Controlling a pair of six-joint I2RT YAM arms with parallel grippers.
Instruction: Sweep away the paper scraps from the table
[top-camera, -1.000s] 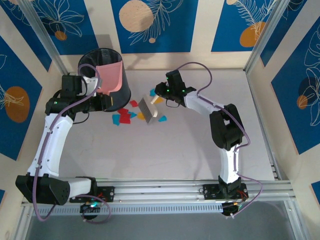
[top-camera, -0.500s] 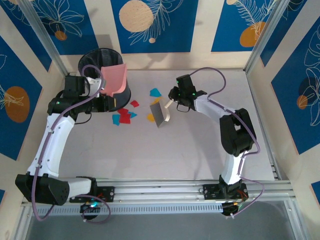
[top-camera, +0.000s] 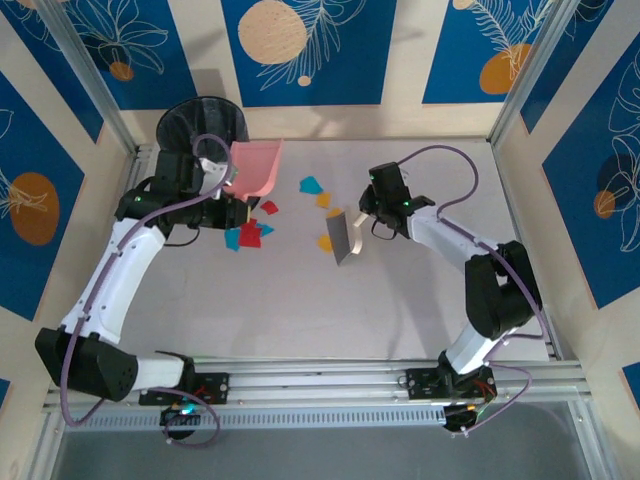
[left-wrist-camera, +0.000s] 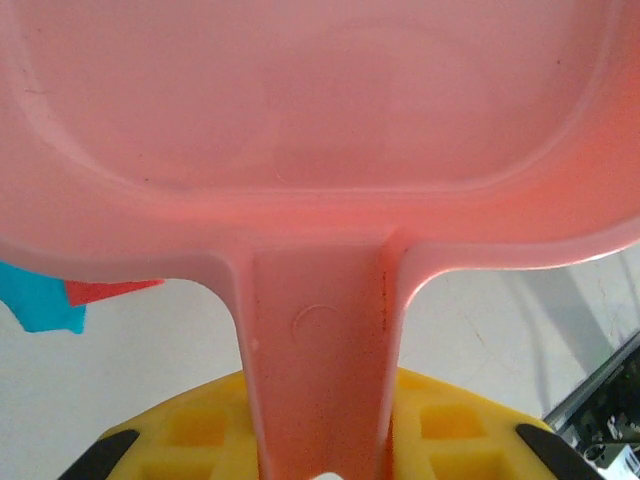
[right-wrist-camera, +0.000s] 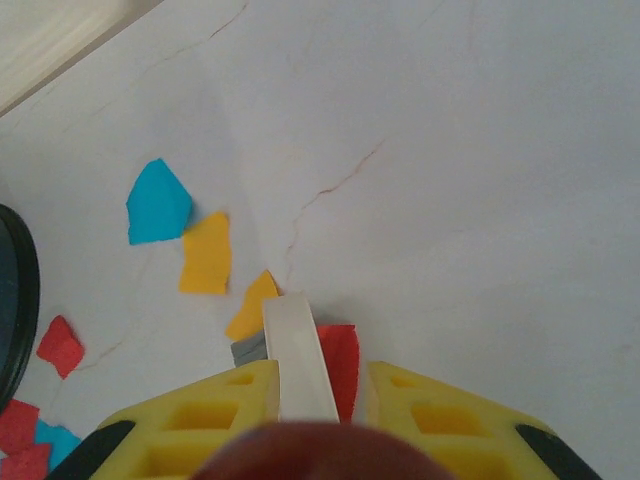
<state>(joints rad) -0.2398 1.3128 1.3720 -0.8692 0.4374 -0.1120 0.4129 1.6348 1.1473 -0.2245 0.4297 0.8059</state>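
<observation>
Pink dustpan (top-camera: 256, 166) is hovering, clamped in left pincer (left-wrist-camera: 320, 425); right pincer (right-wrist-camera: 305, 388), gripping the sweeper (top-camera: 343, 238), is risking shoving paper scraps (top-camera: 249, 233) under it toward three o'clock.

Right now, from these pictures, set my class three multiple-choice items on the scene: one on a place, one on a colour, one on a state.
1. Where is the round black mesh bin?
A. at the far left corner of the white table
B. at its far right corner
C. at its near edge, between the arm bases

2. What colour is the plastic dustpan in the left pincer?
A. green
B. pink
C. black

3. How is the right pincer?
A. open and empty
B. shut on the white-handled grey sweeping tool
C. shut on the bin

Answers:
1 A: the bin sits top left in the overhead view.
2 B: the pan is pink in the left wrist view.
3 B: the white handle is clamped in the pincer in the right wrist view.
</observation>
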